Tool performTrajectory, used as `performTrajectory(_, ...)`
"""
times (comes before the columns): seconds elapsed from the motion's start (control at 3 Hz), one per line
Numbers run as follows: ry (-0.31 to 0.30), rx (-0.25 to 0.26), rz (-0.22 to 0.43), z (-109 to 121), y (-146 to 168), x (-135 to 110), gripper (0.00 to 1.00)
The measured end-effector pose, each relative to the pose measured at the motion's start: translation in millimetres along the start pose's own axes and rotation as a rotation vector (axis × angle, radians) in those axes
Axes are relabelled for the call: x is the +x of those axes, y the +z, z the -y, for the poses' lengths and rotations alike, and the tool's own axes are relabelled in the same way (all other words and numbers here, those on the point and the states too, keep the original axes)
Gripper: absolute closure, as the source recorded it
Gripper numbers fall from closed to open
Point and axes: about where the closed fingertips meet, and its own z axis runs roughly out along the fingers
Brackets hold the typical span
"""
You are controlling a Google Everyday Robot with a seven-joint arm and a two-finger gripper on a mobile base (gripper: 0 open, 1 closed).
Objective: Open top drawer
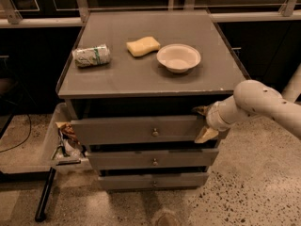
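The top drawer is the widest grey front under the table top, with a small round metal knob. It stands a little out from the cabinet, with a dark gap above it. My gripper is at the drawer front's right end, away from the knob. It is open, with one fingertip by the front's upper edge and the other near its lower edge. It holds nothing that I can see.
On the grey table top lie a crumpled can, a yellow sponge and a white bowl. Two narrower drawers sit below. A bin with rubbish stands at the left, with a dark pole on the floor.
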Motion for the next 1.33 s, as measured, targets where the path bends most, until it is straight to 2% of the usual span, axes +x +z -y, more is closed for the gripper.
performTrajectory(0.67, -0.008, -0.002, -0.005, 1.2, -3.6, -4.6, 0.79)
performTrajectory(1.0, -0.008, -0.002, -0.005, 1.2, -3.6, -4.7, 0.78)
performTrajectory(1.33, -0.008, -0.002, -0.005, 1.2, -3.6, -4.7, 0.54)
